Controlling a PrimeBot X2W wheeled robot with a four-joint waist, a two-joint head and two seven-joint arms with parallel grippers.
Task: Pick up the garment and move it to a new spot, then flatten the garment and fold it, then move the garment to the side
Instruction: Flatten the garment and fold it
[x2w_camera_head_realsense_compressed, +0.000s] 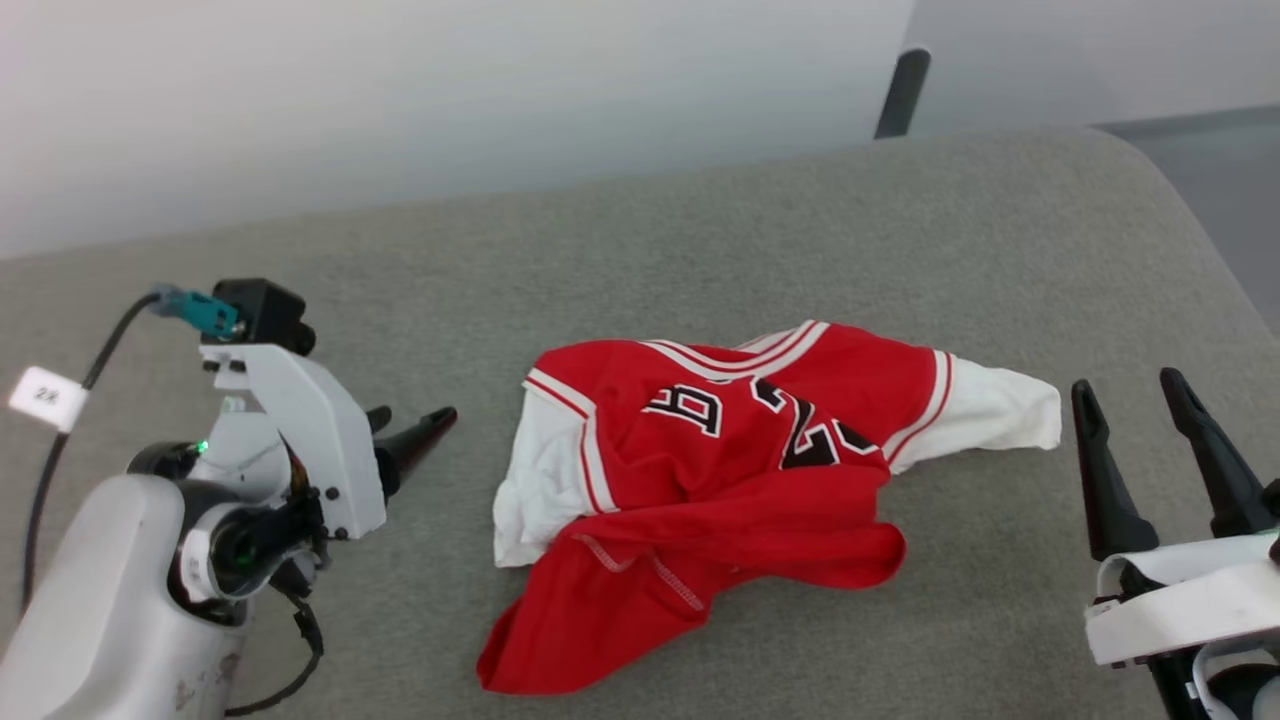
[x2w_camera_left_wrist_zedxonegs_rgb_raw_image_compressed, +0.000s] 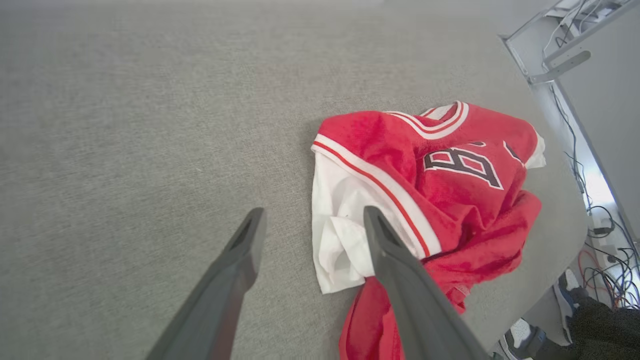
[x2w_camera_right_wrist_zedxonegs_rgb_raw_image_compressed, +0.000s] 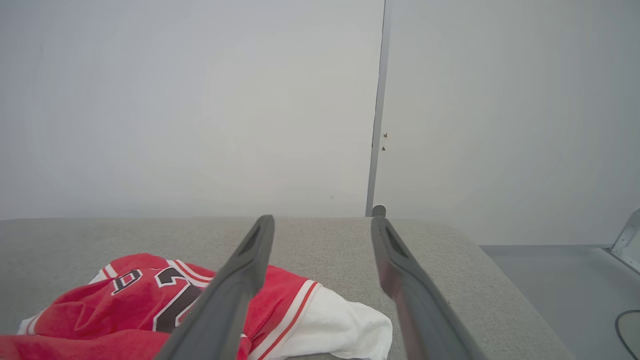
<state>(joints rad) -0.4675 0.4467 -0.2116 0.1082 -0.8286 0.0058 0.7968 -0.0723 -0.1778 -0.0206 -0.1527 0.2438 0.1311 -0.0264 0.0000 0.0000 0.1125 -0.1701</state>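
Lying crumpled at the middle of the grey table: garment, numbers up, collar toward the far edge, hem turned up over itself on the near side, stitching exposed.

Long axis: runs left to right between the two arms, from the bunched white left sleeve to the outstretched right sleeve.

Tool, left gripper: jaws fully apart, nothing held. Its fingers point sideways at the left sleeve, near it but clear of the cloth.

Tool, right gripper: jaws fully apart, nothing held. Its fingers point away from the robot, just beside the tip of the right sleeve, not touching.

Nearer arm: judged about even across the table. The left is aimed at the cloth and is well above the table. The right looks raised and would need to turn in and descend.

Views:
- The left wrist view gives the left sleeve's folds, the table rim, floor cables and a shoe.
- The right wrist view looks level at a wall, with the garment low at its left.
- The head view gives the hem and the full spread.
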